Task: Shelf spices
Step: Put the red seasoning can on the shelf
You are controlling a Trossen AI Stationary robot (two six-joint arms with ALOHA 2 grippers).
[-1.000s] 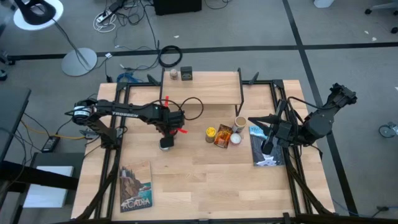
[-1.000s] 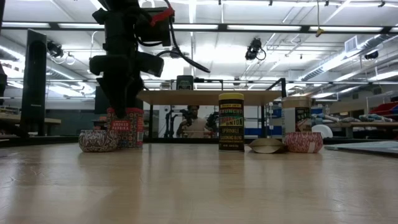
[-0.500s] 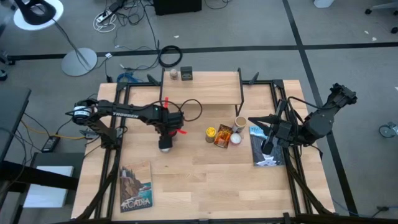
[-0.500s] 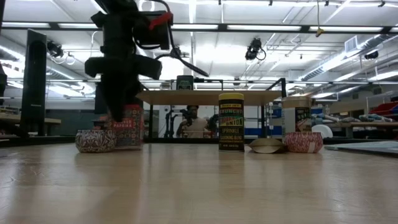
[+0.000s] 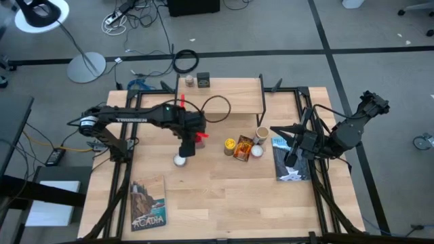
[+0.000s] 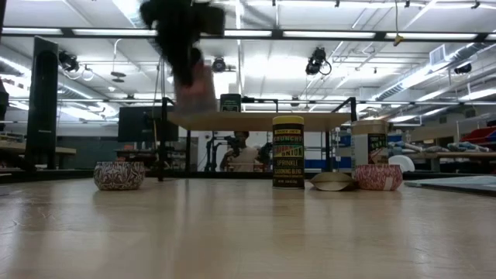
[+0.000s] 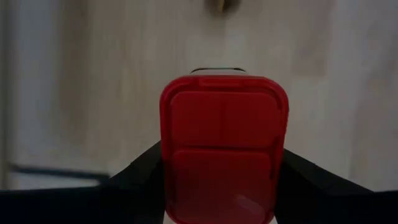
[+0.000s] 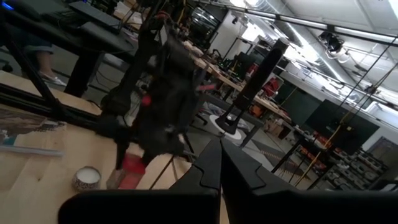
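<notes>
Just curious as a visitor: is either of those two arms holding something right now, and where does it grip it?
The left gripper holds the red rectangular tin by its two opposite sides, lifted off the table. The right gripper is shut and holds nothing.

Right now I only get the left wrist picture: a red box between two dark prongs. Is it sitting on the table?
Observer: No. The left hand holds the red tin in the air, slightly above the shelf plank as the low view shows it.
Operator: Anything on that shelf already?
Observer: Yes, a dark tin stands on it.
Operator: And the other arm?
Observer: The right hand waits, shut, over a book at the table's right side.
</notes>
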